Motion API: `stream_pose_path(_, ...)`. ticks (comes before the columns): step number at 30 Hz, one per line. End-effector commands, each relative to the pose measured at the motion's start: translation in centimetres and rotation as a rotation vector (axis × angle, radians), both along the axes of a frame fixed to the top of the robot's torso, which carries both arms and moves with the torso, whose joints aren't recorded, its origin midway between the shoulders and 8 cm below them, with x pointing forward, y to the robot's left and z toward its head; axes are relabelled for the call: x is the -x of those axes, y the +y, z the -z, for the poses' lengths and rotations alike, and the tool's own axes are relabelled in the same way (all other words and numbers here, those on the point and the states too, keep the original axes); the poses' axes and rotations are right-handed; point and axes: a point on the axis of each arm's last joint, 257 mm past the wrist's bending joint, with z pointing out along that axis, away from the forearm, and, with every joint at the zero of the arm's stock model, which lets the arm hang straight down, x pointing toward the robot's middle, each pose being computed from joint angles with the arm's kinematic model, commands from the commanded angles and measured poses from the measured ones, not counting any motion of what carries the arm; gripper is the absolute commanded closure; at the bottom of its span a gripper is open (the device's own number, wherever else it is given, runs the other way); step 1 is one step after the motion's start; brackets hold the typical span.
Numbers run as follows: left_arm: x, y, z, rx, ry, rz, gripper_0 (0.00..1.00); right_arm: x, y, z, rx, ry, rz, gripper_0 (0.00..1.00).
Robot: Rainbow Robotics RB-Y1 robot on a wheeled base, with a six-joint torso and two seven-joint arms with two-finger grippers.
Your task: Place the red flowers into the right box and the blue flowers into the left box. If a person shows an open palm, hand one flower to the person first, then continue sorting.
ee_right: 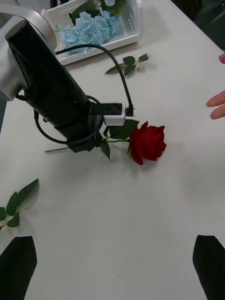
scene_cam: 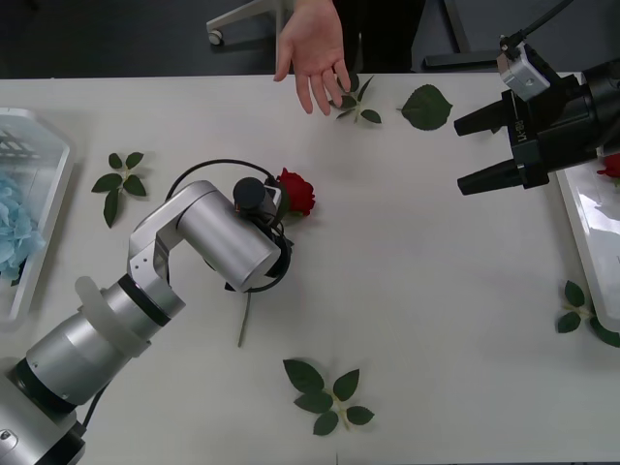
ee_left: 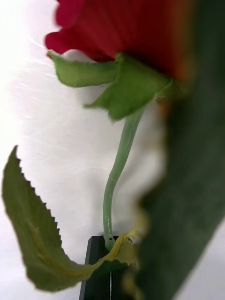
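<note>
close against the left wrist camera, a red rose (ee_left: pixel 117 28) fills the upper part of the picture, its thin green stem (ee_left: pixel 115 187) running down into the left gripper (ee_left: pixel 105 267), whose dark fingers are pressed together on it with almost no gap, a serrated leaf (ee_left: pixel 33 234) hanging beside. in the front view that rose (scene_cam: pixel 296 192) lies near the middle of the white table (scene_cam: pixel 436 320), its long axis running from the bloom at the far end back toward the robot, the stem's tail (scene_cam: pixel 244 325) poking out from under the left arm's wrist (scene_cam: pixel 232 237) and pointing at the near edge. the right wrist view shows the same bloom (ee_right: pixel 147 143) resting on the tabletop just beyond the left wrist. at the far edge a person's open palm (scene_cam: pixel 312 48) reaches over the table, fingers spread and pointing down toward the rose (well apart from it). the right gripper (scene_cam: pixel 470 150) hovers over the right side of the table, its black fingers spread wide and holding nothing, beside the right box (scene_cam: pixel 586 223), where a bit of red (scene_cam: pixel 610 167) shows at the rim. the left box (scene_cam: pixel 48 223) sits at the left edge with pale blue flowers (scene_cam: pixel 15 228) inside. loose green leaf sprigs (scene_cam: pixel 325 395) lie scattered about the table.
</note>
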Motion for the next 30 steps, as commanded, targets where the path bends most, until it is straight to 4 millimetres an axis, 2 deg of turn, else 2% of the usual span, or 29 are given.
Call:
stream_pose_path(1,1.2,0.0,-4.2,0.015,-0.086,0.142,1.00,-0.3,-2.1,-1.3,0.026,-0.045,0.016,0.03)
stream_pose_path(6,4.0,-2.3,-8.6,0.147,-0.144,0.212,1.00,-0.2,-2.1,-1.3,0.028,-0.045,0.014,0.03)
stream_pose_path(8,5.0,-4.1,-11.6,0.246,-0.171,0.216,1.00,-0.2,-2.2,-1.2,0.028,-0.044,0.015,0.02)
stream_pose_path(9,5.2,-4.5,-12.3,0.271,-0.182,0.213,1.00,-0.2,-2.2,-1.2,0.028,-0.044,0.015,0.02)
stream_pose_path(11,5.6,-6.6,-16.2,0.373,-0.252,0.211,1.00,-0.2,-2.2,-1.2,0.028,-0.044,0.015,0.03)
stream_pose_path(12,5.6,-7.1,-17.0,0.398,-0.268,0.210,1.00,-0.2,-2.2,-1.2,0.028,-0.042,0.016,0.02)
stream_pose_path(14,5.4,-9.5,-20.7,0.521,-0.347,0.203,1.00,-0.3,-2.2,-1.2,0.028,-0.042,0.017,0.03)
stream_pose_path(19,4.7,-12.8,-26.7,0.720,-0.480,0.170,1.00,-0.1,-2.8,-1.1,0.014,-0.012,0.021,0.02)
stream_pose_path(25,4.2,-14.9,-31.6,0.819,-0.574,0.127,1.00,0.7,-4.3,-0.5,-0.025,0.088,0.029,0.02)
stream_pose_path(30,4.4,-16.5,-35.1,0.920,-0.636,0.091,1.00,1.6,-4.6,0.2,-0.039,0.148,0.008,0.02)
